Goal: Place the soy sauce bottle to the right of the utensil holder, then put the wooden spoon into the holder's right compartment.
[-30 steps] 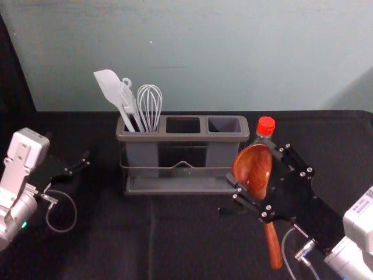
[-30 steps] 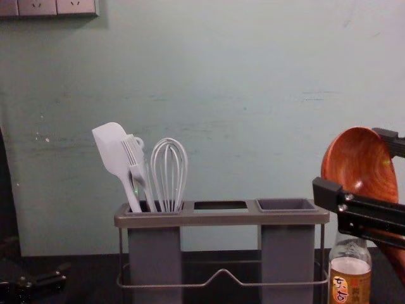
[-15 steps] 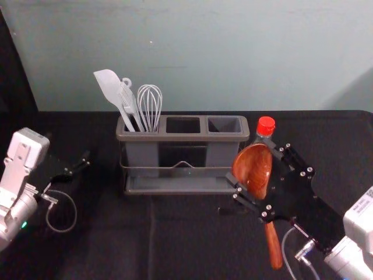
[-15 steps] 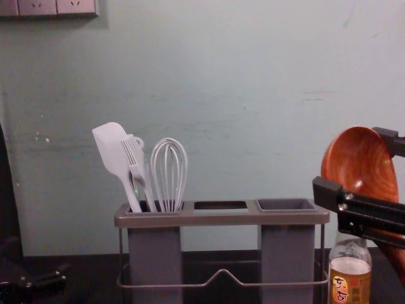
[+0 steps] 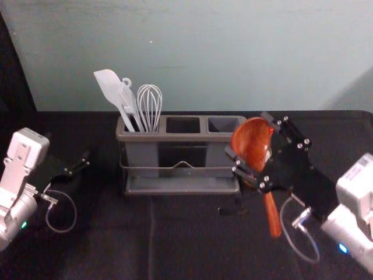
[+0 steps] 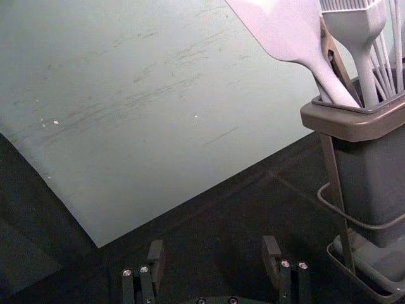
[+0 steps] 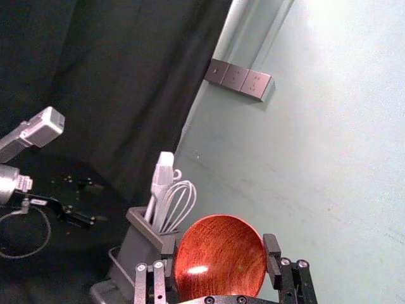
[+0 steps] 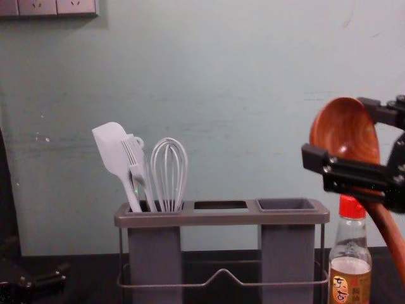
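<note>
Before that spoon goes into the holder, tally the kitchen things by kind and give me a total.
Wooden spoon: 1
Soy sauce bottle: 1
Utensil holder: 1
Spatula: 1
Brush: 1
Whisk: 1
Total: 6, leaving out whatever is partly hidden behind the brush, which I cannot name or count surely.

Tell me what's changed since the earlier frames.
The right gripper has lifted the wooden spoon higher and shifted it slightly toward the robot's left, keeping its grip; nothing was let go. The soy sauce bottle, utensil holder and left gripper stayed put.
</note>
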Robot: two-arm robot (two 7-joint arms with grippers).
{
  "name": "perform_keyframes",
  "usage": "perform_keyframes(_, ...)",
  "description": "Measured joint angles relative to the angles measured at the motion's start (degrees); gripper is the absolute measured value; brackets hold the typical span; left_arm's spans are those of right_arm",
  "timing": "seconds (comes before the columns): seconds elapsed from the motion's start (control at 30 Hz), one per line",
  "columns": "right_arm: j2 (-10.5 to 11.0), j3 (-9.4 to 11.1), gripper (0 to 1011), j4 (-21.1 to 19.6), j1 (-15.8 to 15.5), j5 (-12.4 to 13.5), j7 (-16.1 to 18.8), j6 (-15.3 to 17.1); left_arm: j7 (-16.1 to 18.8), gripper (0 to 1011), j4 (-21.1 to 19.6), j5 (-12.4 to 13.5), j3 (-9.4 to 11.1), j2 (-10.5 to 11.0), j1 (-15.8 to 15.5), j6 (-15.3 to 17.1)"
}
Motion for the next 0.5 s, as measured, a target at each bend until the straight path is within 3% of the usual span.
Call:
perform_keyframes(0.3,0.49,-1.55,844,4.67,7.99,1.52,0.99,0.35,0.00,1012,0.00,0.00,0.00,0.00,0.00,0.00)
perform_keyframes(0.5,0.14,-3.26,844,7.41,12.30,1.17,0.61,-1.62,0.00,1011,0.00,0.00,0.00,0.00,0.00,0.00)
